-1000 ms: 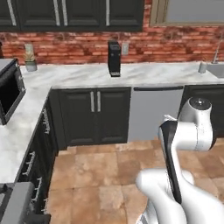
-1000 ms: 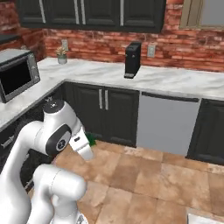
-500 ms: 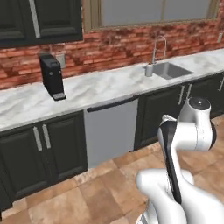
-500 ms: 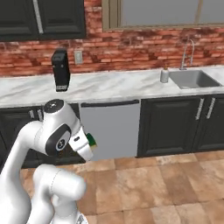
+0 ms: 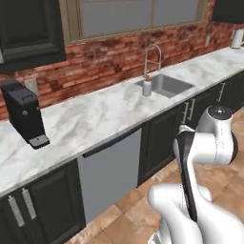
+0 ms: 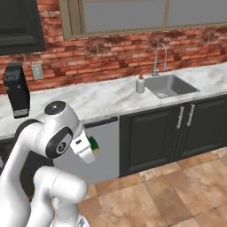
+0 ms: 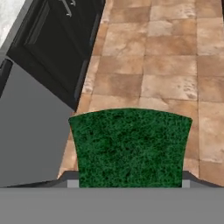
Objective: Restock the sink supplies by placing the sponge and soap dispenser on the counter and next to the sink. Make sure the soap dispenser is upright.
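Carrying sponge [image 7: 130, 146], centre-bottom of hand view, jaws clamped on it. Soap dispenser [image 6: 140, 84] upright by sink [image 6: 171, 86], upper right. Next: reach sponge to counter [image 6: 102, 97] nr sink.

Home kitchen, rendered. Long marble worktop [image 5: 95, 119] over dark base cabinets [image 6: 153, 137] with bar handles, red brick wall [image 6: 106, 48] behind, wide window [image 5: 138, 16] above it. Steel sink [image 6: 170, 85] set into the worktop, tall arched chrome faucet [image 6: 159, 57] at its back, small white soap dispenser [image 6: 140, 84] upright just beside the basin. Black coffee machine [image 5: 25, 114] on the worktop near a wall outlet [image 6: 37, 71]. Grey dishwasher front [image 5: 112, 174] between the cabinets, dark wall cupboard [image 5: 31, 31] up left, tan stone tile floor [image 6: 177, 190]
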Available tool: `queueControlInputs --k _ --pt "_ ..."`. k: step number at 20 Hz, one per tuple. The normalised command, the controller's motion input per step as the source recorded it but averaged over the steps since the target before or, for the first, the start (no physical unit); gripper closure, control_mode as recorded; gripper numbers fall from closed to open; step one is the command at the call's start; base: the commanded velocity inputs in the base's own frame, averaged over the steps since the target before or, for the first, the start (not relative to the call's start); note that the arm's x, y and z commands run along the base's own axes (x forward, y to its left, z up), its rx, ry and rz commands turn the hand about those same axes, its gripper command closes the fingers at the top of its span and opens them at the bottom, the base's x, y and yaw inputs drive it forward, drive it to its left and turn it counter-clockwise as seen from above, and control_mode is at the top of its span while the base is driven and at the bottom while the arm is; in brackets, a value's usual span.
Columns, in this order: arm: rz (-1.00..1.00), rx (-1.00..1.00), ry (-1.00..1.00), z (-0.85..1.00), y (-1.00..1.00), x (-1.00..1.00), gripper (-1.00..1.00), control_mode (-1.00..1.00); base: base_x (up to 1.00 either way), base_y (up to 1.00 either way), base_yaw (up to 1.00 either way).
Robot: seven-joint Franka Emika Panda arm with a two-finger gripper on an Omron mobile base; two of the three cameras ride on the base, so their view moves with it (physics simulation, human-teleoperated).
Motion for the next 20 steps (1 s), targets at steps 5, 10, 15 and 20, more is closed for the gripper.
queueControlInputs --k 5,10,15,20 --pt "0.00 0.00 0.00 0.00 0.00 0.00 1.00 1.00 1.00 -0.38 -0.14" --pt "0.00 0.00 0.00 0.00 0.00 0.00 1.00 1.00 1.00 -0.59 -0.01" --pt "0.00 0.00 0.00 0.00 0.00 0.00 1.00 1.00 1.00 -0.13 0.08" --pt "0.00 0.00 0.00 0.00 0.00 0.00 1.00 1.00 0.83 0.01 0.24"
